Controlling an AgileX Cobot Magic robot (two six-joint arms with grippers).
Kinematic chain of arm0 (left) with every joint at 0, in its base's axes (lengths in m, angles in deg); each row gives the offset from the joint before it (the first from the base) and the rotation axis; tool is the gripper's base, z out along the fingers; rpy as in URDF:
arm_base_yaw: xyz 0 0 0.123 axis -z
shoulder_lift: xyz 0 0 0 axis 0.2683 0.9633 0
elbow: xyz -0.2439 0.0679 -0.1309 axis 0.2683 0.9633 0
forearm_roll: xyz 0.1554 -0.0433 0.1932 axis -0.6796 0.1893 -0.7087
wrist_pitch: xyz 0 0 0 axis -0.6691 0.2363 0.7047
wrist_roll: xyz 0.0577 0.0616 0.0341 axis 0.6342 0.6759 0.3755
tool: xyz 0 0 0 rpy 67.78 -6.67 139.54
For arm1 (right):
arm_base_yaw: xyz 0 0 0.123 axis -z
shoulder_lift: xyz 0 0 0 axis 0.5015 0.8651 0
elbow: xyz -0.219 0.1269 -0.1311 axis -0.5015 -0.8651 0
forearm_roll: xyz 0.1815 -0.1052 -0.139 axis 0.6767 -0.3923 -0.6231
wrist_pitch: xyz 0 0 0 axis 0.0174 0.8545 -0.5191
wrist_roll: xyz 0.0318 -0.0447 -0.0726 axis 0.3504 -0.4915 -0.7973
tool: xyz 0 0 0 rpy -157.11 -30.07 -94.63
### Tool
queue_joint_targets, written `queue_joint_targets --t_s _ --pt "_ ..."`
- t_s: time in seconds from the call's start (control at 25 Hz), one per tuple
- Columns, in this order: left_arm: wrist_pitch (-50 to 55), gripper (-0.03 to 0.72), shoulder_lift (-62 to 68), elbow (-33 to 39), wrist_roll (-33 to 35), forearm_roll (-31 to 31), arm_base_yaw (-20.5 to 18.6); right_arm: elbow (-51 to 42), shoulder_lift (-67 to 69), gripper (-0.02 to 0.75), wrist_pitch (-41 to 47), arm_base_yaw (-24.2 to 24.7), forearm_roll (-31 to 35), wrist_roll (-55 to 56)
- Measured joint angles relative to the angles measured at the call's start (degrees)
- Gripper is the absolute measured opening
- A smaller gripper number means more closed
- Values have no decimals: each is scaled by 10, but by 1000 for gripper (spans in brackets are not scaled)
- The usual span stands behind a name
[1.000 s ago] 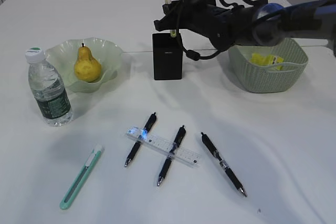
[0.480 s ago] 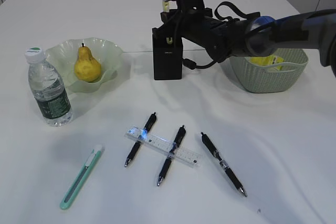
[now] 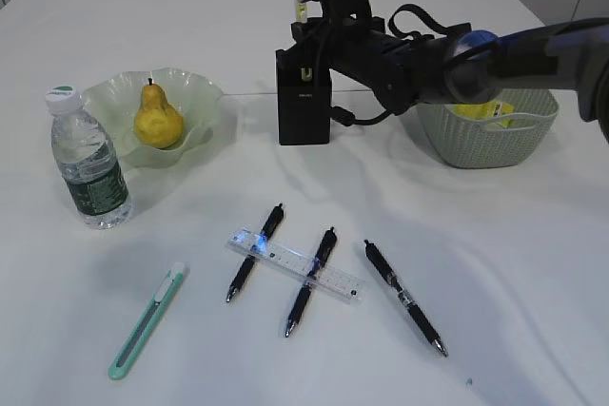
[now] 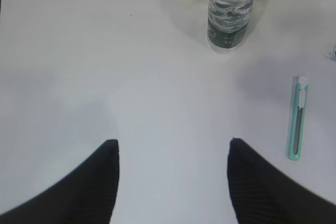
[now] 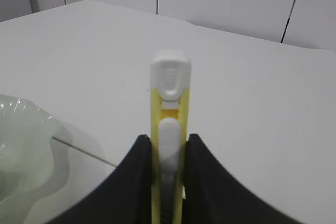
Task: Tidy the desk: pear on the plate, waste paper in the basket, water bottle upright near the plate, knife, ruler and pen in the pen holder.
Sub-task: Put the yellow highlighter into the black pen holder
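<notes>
My right gripper (image 3: pixel 307 52) hangs right over the black pen holder (image 3: pixel 304 113), shut on an upright yellow knife (image 5: pixel 169 108) with a white slider; its jaws press both sides. A teal knife (image 3: pixel 147 320) lies at the front left. The clear ruler (image 3: pixel 295 266) rests across two of the three black pens (image 3: pixel 255 251) (image 3: pixel 312 280) (image 3: pixel 404 297). The pear (image 3: pixel 158 119) sits on the wavy green plate (image 3: pixel 205 97). The water bottle (image 3: pixel 88 164) stands upright beside it. Yellow waste paper (image 3: pixel 481 106) lies in the basket (image 3: pixel 485 145). My left gripper (image 4: pixel 173 142) is open over bare table.
The left wrist view shows the bottle (image 4: pixel 229 17) ahead and the teal knife (image 4: pixel 297 119) to the right. A corner of the plate (image 5: pixel 21 145) shows at the lower left of the right wrist view. The right arm stretches across above the basket.
The right gripper came down a little with the yellow knife, so it now covers the pen holder's top. Everything else has stayed put.
</notes>
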State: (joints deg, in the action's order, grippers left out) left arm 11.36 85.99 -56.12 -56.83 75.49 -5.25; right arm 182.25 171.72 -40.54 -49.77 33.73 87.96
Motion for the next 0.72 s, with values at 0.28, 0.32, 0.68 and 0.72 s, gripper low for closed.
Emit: queue_joint_targets --t_s 0.28,0.32,0.68,0.72 --pt "0 455 0 0 0 6 0 0 9 223 1 0 0 14" --pt "0 455 0 0 0 6 0 0 9 240 2 0 0 14" --pt "2 455 0 0 0 12 0 0 9 339 21 0 0 17" --pt "2 455 0 0 0 17 0 0 6 340 28 0 0 17"
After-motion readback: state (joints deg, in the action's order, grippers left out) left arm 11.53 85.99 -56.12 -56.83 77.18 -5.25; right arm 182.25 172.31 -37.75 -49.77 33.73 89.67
